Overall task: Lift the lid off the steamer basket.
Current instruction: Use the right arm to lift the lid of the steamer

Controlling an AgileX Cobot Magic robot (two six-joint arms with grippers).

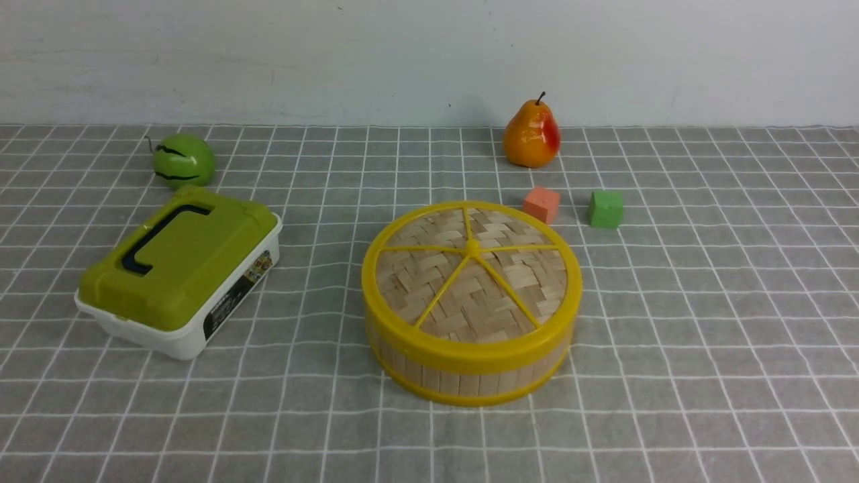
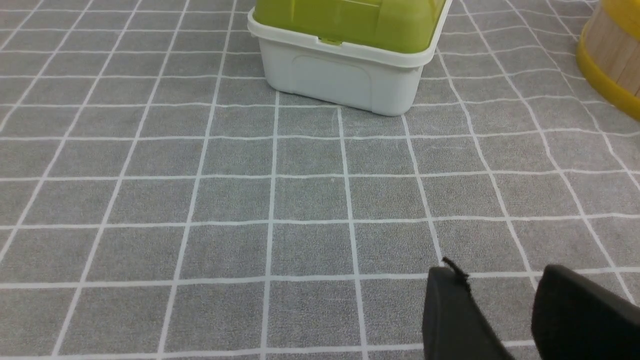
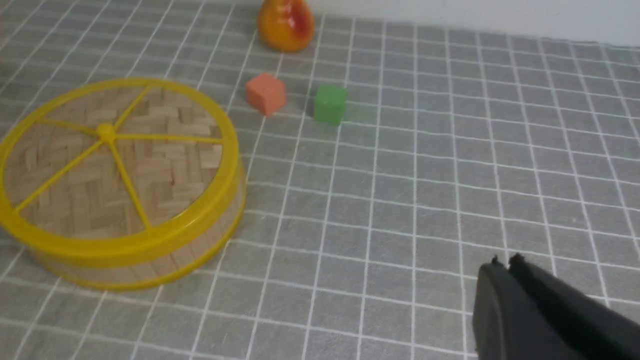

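The lid point(image 1: 473, 272), woven pale bamboo with a yellow rim and spokes, sits closed on the steamer basket point(image 1: 463, 379) in the middle of the table. It also shows in the right wrist view point(image 3: 115, 165) on the basket's slatted wall point(image 3: 150, 267). An edge of the basket point(image 2: 612, 65) shows in the left wrist view. My left gripper point(image 2: 500, 272) is open and empty above bare cloth, apart from the basket. My right gripper point(image 3: 505, 262) is shut and empty, well to the basket's right. Neither arm shows in the front view.
A white box with an olive-green lid point(image 1: 178, 268) lies left of the basket, near my left gripper in its wrist view point(image 2: 345, 55). A green toy watermelon, a pear point(image 1: 531, 134), an orange cube point(image 1: 541, 204) and a green cube point(image 1: 606, 208) stand behind.
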